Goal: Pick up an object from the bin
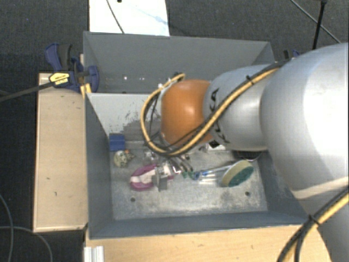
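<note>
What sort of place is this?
Likely a robotics lab or test cell: a large grey robot arm reaches into a grey metal bin holding small loose things, such as a blue block and a pink item.

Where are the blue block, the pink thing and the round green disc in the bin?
blue block (116, 142), camera view, on its top face.
pink thing (141, 177), camera view, on its curved left end.
round green disc (238, 174), camera view, on its pale face.

A blue block (116, 142) sits at left, a small mottled lump (122, 158) just below it. A green disc (238, 174) lies at right.
</note>
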Action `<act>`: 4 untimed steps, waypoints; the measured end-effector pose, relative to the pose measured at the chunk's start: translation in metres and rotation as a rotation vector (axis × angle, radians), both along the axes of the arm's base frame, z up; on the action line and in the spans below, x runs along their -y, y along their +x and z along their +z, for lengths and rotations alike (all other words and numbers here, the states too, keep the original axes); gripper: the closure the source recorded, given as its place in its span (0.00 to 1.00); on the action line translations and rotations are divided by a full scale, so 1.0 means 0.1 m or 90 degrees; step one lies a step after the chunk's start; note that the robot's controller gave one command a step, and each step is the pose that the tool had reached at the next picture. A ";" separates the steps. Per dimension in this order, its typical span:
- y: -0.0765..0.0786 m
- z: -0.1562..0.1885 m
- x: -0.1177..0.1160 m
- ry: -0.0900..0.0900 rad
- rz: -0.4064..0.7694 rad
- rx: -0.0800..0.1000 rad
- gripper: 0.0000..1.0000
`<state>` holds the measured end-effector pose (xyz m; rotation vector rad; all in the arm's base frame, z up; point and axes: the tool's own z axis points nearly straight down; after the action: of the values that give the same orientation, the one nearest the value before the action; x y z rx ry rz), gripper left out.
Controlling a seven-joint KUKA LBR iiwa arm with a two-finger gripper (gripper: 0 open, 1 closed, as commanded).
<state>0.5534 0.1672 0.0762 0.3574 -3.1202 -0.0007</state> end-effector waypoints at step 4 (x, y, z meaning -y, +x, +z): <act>-0.70 -0.05 -0.14 0.002 0.164 0.007 0.00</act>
<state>0.4831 0.1816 0.0714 0.7582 -3.0591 -0.0025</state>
